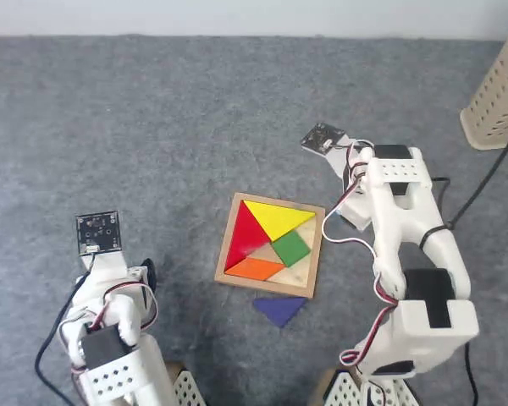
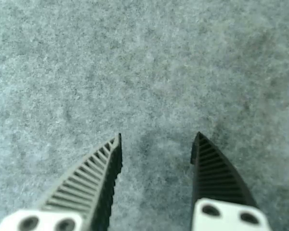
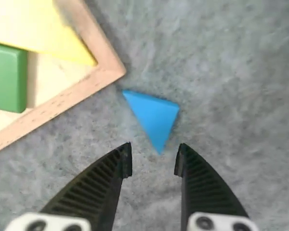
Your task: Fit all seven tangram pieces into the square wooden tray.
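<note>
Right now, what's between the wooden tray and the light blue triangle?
Just bare grey carpet between tray and triangle, seen in the right wrist view.

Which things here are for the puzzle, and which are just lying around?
For the puzzle:
- wooden tray
- yellow triangle, red triangle, green square and orange piece, all inside it
- purple triangle, on the carpet beside the tray
- blue triangle, just ahead of the open right hand

Just lying around:
- beige basket, far right
- grey carpet, underneath
</note>
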Robot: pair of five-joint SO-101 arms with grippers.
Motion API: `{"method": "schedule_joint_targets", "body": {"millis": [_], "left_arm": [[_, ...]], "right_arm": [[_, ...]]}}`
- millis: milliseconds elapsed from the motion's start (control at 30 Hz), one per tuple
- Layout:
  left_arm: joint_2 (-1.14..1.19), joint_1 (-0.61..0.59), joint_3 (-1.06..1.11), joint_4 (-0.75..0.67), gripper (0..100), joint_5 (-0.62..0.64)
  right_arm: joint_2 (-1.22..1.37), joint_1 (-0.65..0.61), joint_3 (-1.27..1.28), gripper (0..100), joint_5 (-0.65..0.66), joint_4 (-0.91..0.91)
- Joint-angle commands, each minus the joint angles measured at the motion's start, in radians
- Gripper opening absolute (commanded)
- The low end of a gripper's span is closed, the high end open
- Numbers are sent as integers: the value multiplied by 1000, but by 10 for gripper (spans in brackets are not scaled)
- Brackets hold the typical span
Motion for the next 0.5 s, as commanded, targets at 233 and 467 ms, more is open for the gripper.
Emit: {"method": "schedule_joint_targets", "body": {"millis": [233,467], "left_arm": [[-12,0,-19,3,225,9],[-12,0,-19,3,225,9]], "right_arm": [[-61,-30,12,276,-18,-94],[53,-30,11,292,83,-159]]}}
